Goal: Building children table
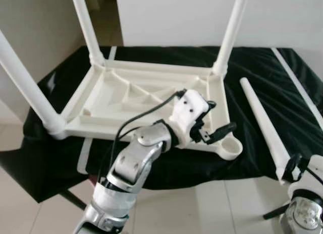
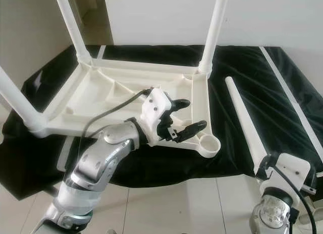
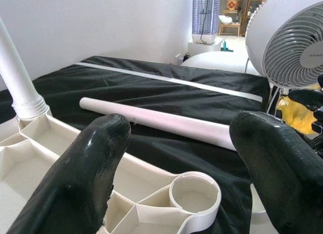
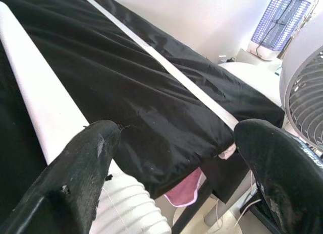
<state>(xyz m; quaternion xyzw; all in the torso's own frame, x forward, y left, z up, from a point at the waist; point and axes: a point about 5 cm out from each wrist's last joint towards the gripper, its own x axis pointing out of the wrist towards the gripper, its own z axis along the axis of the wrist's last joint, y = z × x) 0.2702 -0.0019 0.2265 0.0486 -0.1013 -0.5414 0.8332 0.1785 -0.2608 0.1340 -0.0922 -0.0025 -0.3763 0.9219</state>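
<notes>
Table frame: the white children's tabletop (image 1: 146, 100) lies upside down on the black-draped table (image 1: 252, 67), toward its left and middle; three legs are already screwed in and stand upright at the far-left, far-right and near-left corners.

Empty socket: the round threaded socket (image 1: 230, 147) at the near-right corner of the tabletop is still bare (it overhangs close to the near edge of the table).

Loose leg: the fourth leg (image 1: 265, 125) lies flat on the cloth, just right of the tabletop, its narrow tip toward the far edge and its ribbed threaded end toward the near edge of the table.

Left gripper: the left gripper (image 1: 218, 130) is held with its fingers spread apart, empty, hovering over the near-right part of the tabletop just beside the socket; in the left wrist view the socket is seen between the two fingers (image 3: 91, 163).

Right gripper: the right gripper (image 4: 176, 163) is open and holds nothing; it is placed at the threaded end of the leg, near the table's near edge, with one finger (image 4: 83, 163) right against the leg.

Step in hand: the leg is judged to be about to be grasped.

How to do it well: the leg should be gripped just above the ribbed thread, so the thread stays free; it should be raised upright before being brought over the socket, and the frame steadied by the left gripper while the leg is turned in, since the light tabletop could slide on the slick cloth.
</notes>
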